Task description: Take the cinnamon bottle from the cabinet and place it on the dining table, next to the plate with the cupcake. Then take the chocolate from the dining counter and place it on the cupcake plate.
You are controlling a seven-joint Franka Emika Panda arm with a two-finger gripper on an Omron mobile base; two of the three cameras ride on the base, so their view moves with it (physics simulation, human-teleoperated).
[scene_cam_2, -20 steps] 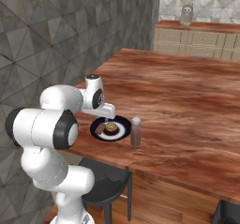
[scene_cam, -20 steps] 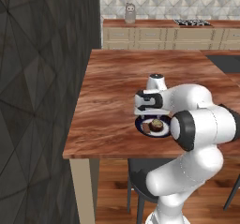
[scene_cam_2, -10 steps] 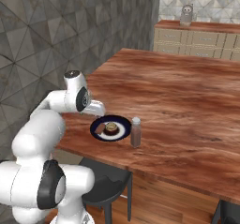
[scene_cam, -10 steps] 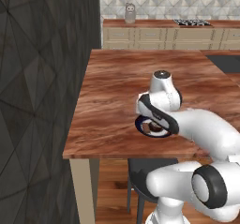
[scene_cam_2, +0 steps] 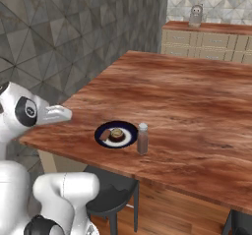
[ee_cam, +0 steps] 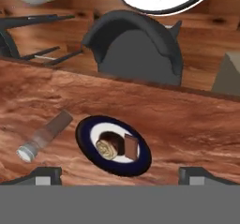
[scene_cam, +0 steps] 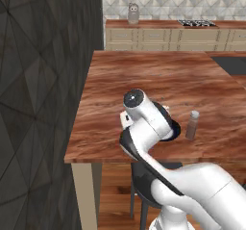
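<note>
- Claw (ee_cam: 119,174) spread wide, nothing between the two dark fingertips (ee_cam: 46,175), grasping nothing.
- Hovering above the near edge of the dining table (scene_cam_2: 197,96), looking down on the plate (ee_cam: 89,145) at a slant.
- In the hand view, plate just above the gap between the fingertips, apart from both, slightly nearer the left one.
- Dark blue rim, white centre; cupcake (ee_cam: 107,145) in the middle of it.
- Chocolate (ee_cam: 131,147), a small brown block, lying on the plate and touching the cupcake's side.
- Cinnamon bottle (ee_cam: 44,136) just beside the plate, apart from its rim; no contact with the claw.
- In the right base view, same bottle (scene_cam_2: 142,138) standing upright on the table, right of the plate (scene_cam_2: 129,129), silver cap on top.
- There the chocolate (scene_cam_2: 104,135) sits on the plate's left half, next to the cupcake (scene_cam_2: 117,133).
- In the left base view, bottle (scene_cam: 192,125) upright near the table's front edge, plate (scene_cam: 174,129) largely hidden behind the white arm.
- Dark stool (ee_cam: 136,47) tucked under the table's near edge, below the plate.
- Beige cabinets (scene_cam: 173,39) along the far wall with a small grey owl figure (scene_cam: 133,14) on the counter.
</note>
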